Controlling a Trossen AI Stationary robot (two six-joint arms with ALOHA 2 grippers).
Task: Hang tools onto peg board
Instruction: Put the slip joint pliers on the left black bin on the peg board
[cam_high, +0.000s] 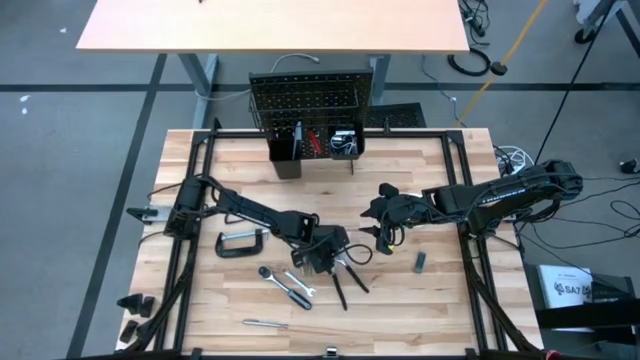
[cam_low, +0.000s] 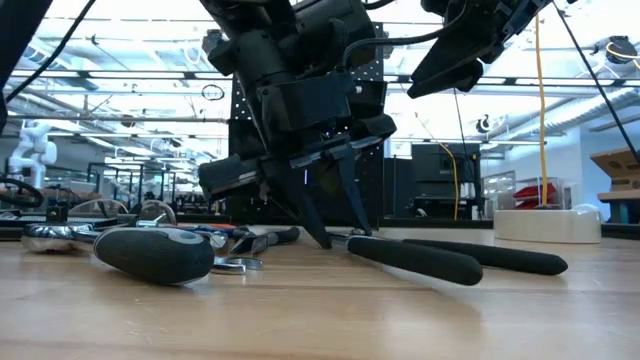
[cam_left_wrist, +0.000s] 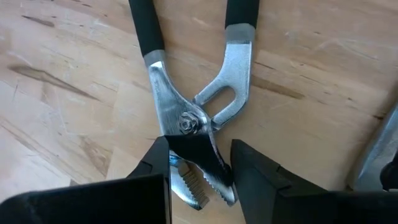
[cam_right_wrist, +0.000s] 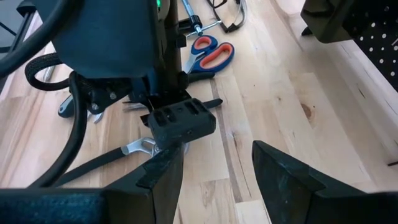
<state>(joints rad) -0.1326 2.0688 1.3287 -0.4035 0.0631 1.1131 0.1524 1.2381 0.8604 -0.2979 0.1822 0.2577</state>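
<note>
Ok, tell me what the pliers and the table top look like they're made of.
Pliers: the head looks like bare polished steel, bright and reflective with toothed jaws; the handles look like matte black rubber or plastic sleeves, though which of the two is unclear. Table: pale wood, visible grain and plank seams, a smooth, possibly sealed finish.

Red-handled scissors beyond left hand

Silver pliers with black handles; red-handled scissors.

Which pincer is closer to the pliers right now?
The left pincer: its fingers straddle the head of the pliers on the table. The right pincer hovers open off to the side, above the table, clear of them.
</note>
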